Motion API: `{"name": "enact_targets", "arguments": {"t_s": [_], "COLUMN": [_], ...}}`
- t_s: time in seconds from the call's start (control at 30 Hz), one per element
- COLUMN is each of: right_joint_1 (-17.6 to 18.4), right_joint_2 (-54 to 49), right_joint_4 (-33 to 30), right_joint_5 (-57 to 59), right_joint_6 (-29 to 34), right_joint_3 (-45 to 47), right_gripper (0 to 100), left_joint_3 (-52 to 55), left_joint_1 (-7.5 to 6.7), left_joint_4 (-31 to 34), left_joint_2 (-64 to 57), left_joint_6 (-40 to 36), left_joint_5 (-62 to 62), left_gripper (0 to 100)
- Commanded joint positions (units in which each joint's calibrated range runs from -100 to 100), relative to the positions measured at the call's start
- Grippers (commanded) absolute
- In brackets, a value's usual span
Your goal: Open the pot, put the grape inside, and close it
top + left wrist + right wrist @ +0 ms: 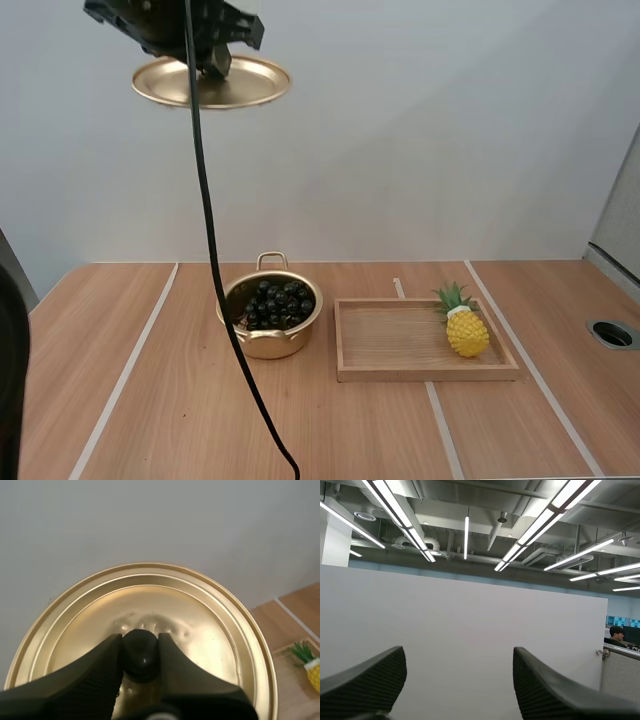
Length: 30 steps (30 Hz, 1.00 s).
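Two of the three steps appear complete; one is outstanding.

1. Table (150, 400): bare wood on the near side of the pot.
2. Pot (270, 318): upright on the table, uncovered. Opening judged done.
3. Grapes (278, 303): a dark bunch lying inside the pot, below its rim. Loading judged done.
4. Tray (425, 372): flat on the table just to the right of the pot, not touching it. A pineapple (466, 330) lies in the tray's end farthest from the pot. Neither item belongs to the task.
5. Right claw (460, 680): released, fingers standing well apart with nothing between them, aimed upward and away from the pot.
6. Lid (212, 82): off the pot, carried roughly level and well above it, offset to the pot's left.
7. Left claw (215, 62): clenched on the lid's black knob (141, 652), one finger on either side. The grip looks centred and secure.

Outstanding: closing. In my judgement the lid must be brought across until centred over the pot, lowered onto its rim, then let go. Risk noted: an off-centre descent could leave the lid tilted on the rim.
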Motion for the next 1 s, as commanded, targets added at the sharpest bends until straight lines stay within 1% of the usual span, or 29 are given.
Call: {"name": "enact_targets", "arguments": {"t_s": [0.0, 0.13, 0.23, 0.4, 0.47, 0.67, 0.77, 0.9, 0.97], "right_joint_1": [-0.2, -0.2, -0.2, -0.2, -0.2, -0.2, -0.2, -0.2, -0.2], "right_joint_2": [-0.8, -0.8, -0.8, -0.8, -0.8, -0.8, -0.8, -0.8, -0.8], "right_joint_4": [-0.7, -0.7, -0.7, -0.7, -0.7, -0.7, -0.8, -0.9, -0.9], "right_joint_5": [0.4, 0.4, 0.4, 0.4, 0.6, 0.6, 1.0, 1.5, 1.5], "right_joint_6": [0.0, 0.0, 0.0, 0.0, -0.3, -0.3, -0.3, -0.4, -0.4], "right_joint_3": [-0.4, -0.4, -0.4, -0.4, -0.4, -0.4, -0.4, -0.4, -0.4], "right_gripper": [100, 100, 100, 100, 100, 100, 100, 100, 100], "left_joint_3": [6.6, 16.0, 21.8, 31.2, 34.2, 40.9, 43.0, 45.1, 46.3], "left_joint_1": [0.03, -0.04, -0.11, -0.27, -0.83, -3.31, -4.13, -4.21, -4.21], "left_joint_4": [-1.3, -1.5, -2.9, -6.9, -7.2, -7.4, -7.3, -7.2, -7.2], "left_joint_2": [-0.3, -0.3, -0.3, -0.3, -0.2, 0.8, 1.2, 2.4, 3.3], "left_joint_6": [1.8, 3.8, 6.2, 10.7, 12.0, 13.8, 13.9, 14.3, 15.7], "left_joint_5": [0.0, 0.0, -5.3, -13.4, -16.7, -25.4, -30.7, -36.9, -39.2], "left_gripper": [0, 0, 0, 0, 0, 0, 0, 0, 0]}}
